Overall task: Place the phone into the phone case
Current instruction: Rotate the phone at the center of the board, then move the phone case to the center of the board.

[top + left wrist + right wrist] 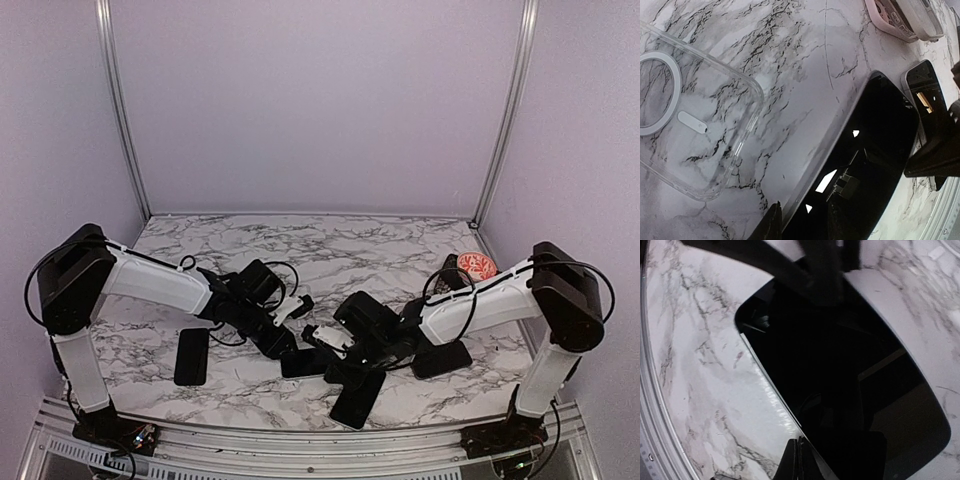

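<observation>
A black phone [300, 363] lies screen up near the table's front middle, between my two grippers. In the left wrist view, my left gripper [807, 227] is part open across the near long edge of this phone [875, 130]. A clear phone case [690, 115] with a white ring lies flat, open side up, just behind the phone. In the right wrist view, my right gripper [830, 460] is closed beside the opposite end of a black phone [830, 365], apparently the same one. The left gripper [292, 348] and right gripper [335, 368] nearly meet in the top view.
More black phones lie at the left [192, 357], the right [440, 358] and the front [357, 400]. A pink case [895, 17] and a grey-edged phone [922, 95] lie beyond the phone at my left gripper. A red-and-white object [476, 266] sits at the back right.
</observation>
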Motion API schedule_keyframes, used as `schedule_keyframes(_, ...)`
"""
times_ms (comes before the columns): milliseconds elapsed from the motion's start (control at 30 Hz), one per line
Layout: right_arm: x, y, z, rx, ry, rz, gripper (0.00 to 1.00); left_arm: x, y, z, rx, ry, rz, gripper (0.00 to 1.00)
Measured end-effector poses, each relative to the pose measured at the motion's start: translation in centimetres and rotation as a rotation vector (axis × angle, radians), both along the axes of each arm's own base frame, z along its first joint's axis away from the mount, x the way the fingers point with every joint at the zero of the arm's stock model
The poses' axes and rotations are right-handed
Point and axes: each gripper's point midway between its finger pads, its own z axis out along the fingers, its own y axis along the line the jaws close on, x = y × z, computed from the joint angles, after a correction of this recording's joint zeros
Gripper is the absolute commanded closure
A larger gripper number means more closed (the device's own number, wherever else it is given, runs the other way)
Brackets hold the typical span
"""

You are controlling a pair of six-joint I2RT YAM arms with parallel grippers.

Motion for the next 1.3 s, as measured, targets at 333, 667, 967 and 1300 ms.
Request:
schedule_keyframes(333,9.9,-3.6,0.1,-0.125,-0.172,-0.292,1.00,-2.3,0.2,0.0,0.013,0.029,-0.038,0.68)
schedule_keyframes(667,14.6,-5.3,0.4,-0.144,-0.217,-0.431,0.93,-4.9,-6.2,0.5,-0.050,0.057,-0.242,0.68)
schedule_keyframes(967,15.5,-5.5,6.0,-0.077,-0.234,-0.561,0.30,1.2,0.6,6.4,-0.110,-0.036,0.035,0.17)
schedule_keyframes(1300,13.3,-4.6,7.8,-0.111,-0.172,-0.612,0.03,13.4,4.4,6.4,0.025,-0.209,0.509,0.30)
